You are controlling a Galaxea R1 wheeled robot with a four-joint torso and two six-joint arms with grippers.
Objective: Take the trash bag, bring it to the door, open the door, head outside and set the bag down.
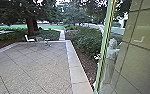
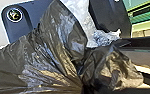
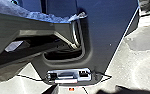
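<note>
Starting on the left, the left pincer (image 2: 83, 80) has the trash bag (image 2: 48, 60)! The dark plastic is bunched tight in its grip, folds running into the pinch on one side and a loose, crumpled tuft (image 2: 113, 67) flaring out on the other. Right beside the bag there's crinkled clear plastic (image 2: 79, 15), catching the light.

Out front now, and it's a wide paved patio (image 1: 28, 67), big slabs with dark joints. Over at the far side stands a thick tree trunk (image 1: 31, 26), with a white chair (image 1: 29, 40) on the paving near it, and just to the right of that a second piece of furniture (image 1: 47, 42), too small to name. A narrow path (image 1: 62, 35) leads off beyond. Next comes the pale stone edging (image 1: 74, 70), then bark-covered soil (image 1: 87, 60) and leafy bushes (image 1: 84, 41).

Moving right, here's an upright yellow-green frame (image 1: 104, 50), standing close, and against it a large panel (image 1: 141, 62) crossed by dark lines. Between them, a pale, blurry shape (image 1: 112, 55), impossible to make out!

And on the far right, the right pincer: open or closed, I can't tell. Sunlit ground (image 3: 143, 65) lies beside the robot's dark body (image 3: 106, 32).
</note>
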